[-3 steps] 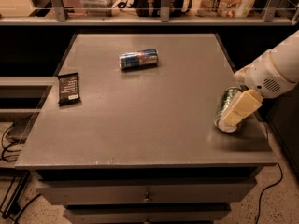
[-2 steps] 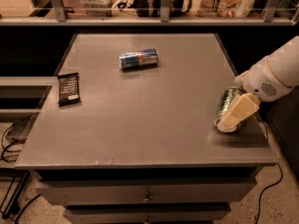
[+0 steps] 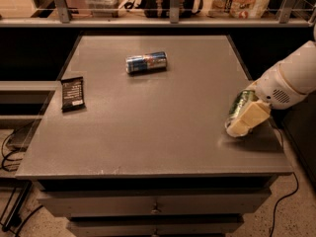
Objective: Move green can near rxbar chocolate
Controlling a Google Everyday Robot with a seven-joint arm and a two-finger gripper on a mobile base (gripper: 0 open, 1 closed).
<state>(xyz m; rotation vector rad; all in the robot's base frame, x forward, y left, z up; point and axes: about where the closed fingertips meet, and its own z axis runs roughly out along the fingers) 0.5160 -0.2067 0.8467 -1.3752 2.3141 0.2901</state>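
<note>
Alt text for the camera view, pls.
The pincer grips the tilted green can near the right edge of the grey table. The rxbar chocolate lies flat at the left edge; a blue-and-silver can lies on its side toward the back.

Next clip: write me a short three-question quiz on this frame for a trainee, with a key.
1. True or false: the rxbar chocolate lies near the left edge of the table.
2. Where is the gripper? A: over the table's left edge. B: at the back middle. C: at the right edge, at the green can.
3. What lies on its side toward the back of the table?
Key: 1 true; 2 C; 3 the blue-and-silver can.
</note>
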